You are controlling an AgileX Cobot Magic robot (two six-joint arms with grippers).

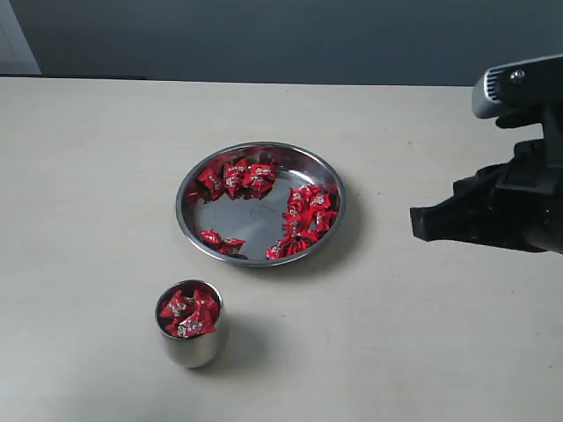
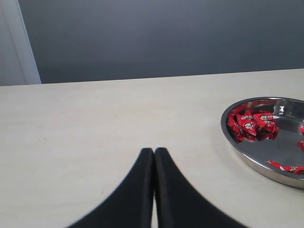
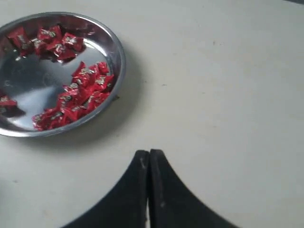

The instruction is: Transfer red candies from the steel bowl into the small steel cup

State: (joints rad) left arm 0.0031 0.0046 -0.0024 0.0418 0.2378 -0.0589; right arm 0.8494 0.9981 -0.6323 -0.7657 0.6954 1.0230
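The steel bowl (image 1: 204, 180) sits mid-table with red candies (image 1: 308, 218) in three clumps inside it. The small steel cup (image 1: 190, 346) stands in front of the bowl, heaped with red candies (image 1: 188, 314). My right gripper (image 1: 415, 223) hovers to the right of the bowl, shut and empty; its wrist view shows the bowl (image 3: 118, 52) and candies (image 3: 80, 92) ahead of the closed gripper (image 3: 149, 153). My left gripper (image 2: 154, 150) is shut with nothing in it, over bare table left of the bowl (image 2: 227, 137); the exterior view does not show it.
The table (image 1: 97, 176) is pale beige, with a dark grey wall (image 1: 281, 35) behind its far edge. The black right arm (image 1: 519, 176) with its grey camera housing fills the right edge of the exterior view.
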